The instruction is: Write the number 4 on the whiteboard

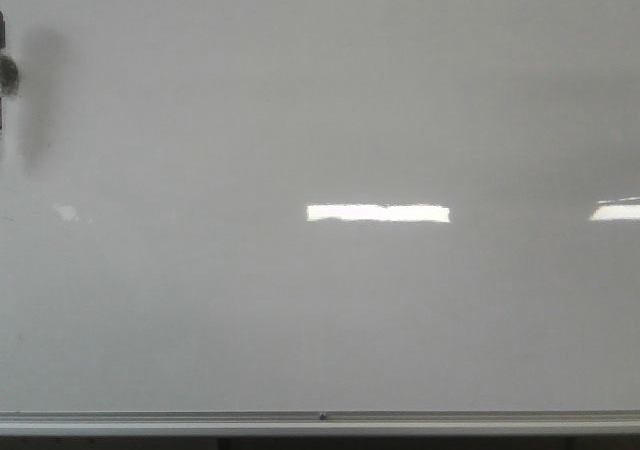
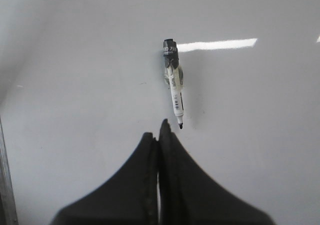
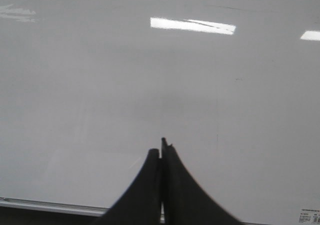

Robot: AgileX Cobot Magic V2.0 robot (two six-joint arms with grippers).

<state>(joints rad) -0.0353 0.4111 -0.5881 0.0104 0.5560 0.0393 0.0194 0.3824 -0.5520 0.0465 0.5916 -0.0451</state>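
Whiteboard [image 1: 320, 310] fills front view, glossy grey-white, silver edge along its near side, bright light reflections [image 1: 378, 212] across middle. No 4 visible on it in any view; surface bare of marks apart from faint smudges. Marker [image 2: 173, 82] lies on board, black cap end away from left gripper [image 2: 159, 135], uncapped tip just beside fingertips, not touching. Left claw closed, fingers pressed together, holding nothing. Right gripper [image 3: 163, 150] likewise closed tight, empty, over bare board near silver edge.
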